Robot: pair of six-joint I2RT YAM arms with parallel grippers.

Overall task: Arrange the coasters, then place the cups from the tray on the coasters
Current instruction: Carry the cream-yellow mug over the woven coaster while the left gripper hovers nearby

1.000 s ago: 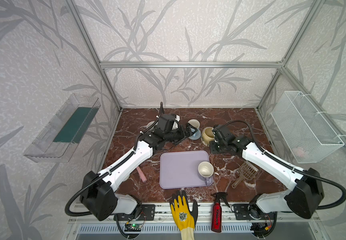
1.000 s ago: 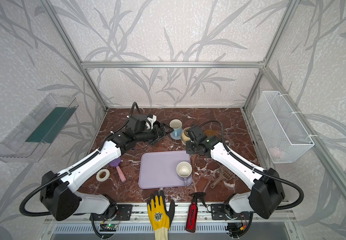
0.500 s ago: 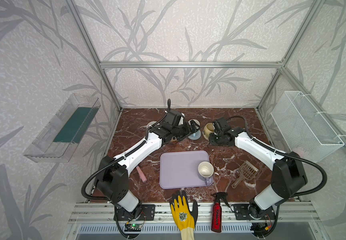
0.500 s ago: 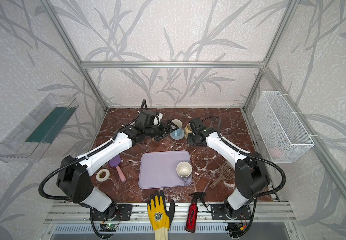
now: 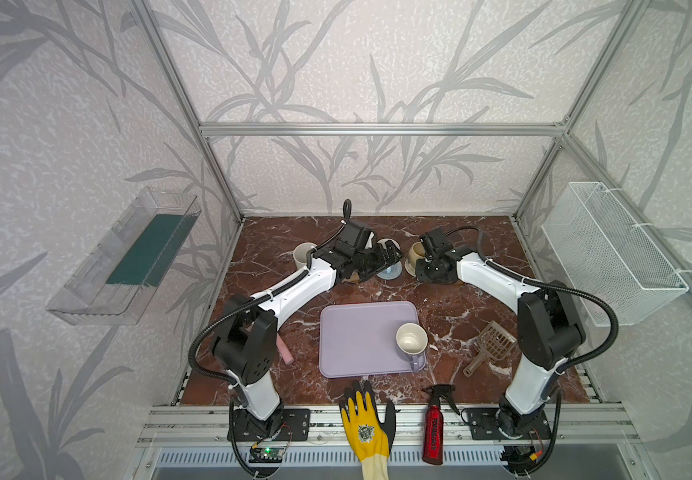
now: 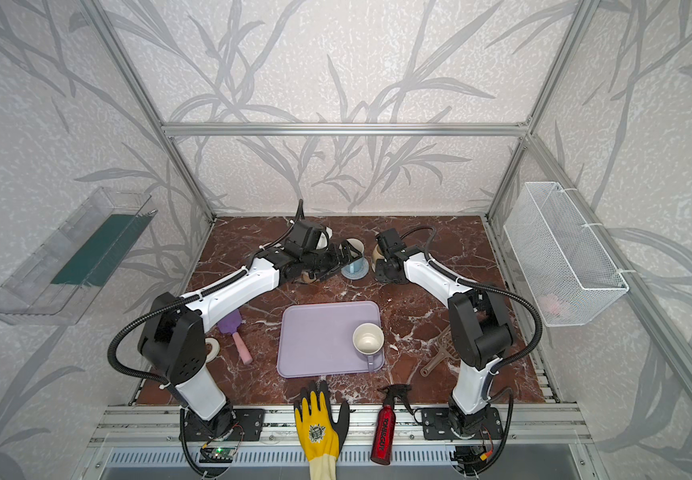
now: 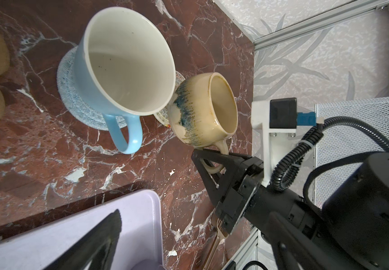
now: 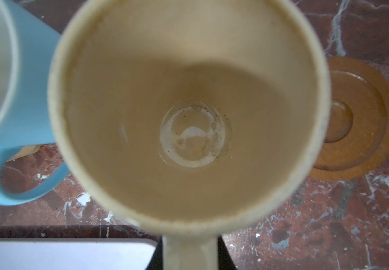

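Marble bench (image 5: 464, 307), seen from above and from both wrists. My R fingers (image 7: 230, 169) are clamped on the handle of the beige-yellow mug (image 7: 202, 109), which is over the cream spiral coaster (image 7: 162, 116). Only slivers of that mat show under it, so I can't tell if the base is down yet. My L fingers (image 7: 100, 236) are spread wide, holding nothing, just beside the light blue mug (image 7: 123, 63), which stands on the grey-blue woven coaster (image 7: 72, 93). The two mugs are v. close, rims nearly meeting. To do this well, I judge: lower straight, keep the mug level, centre its base on the spiral w/ a gap to the light blue mug, and let go only once it rests flat. The amber disc (image 8: 357, 121) lies bare beside it. The lavender-grey mug (image 5: 411, 338) waits on the tray (image 5: 352, 328).
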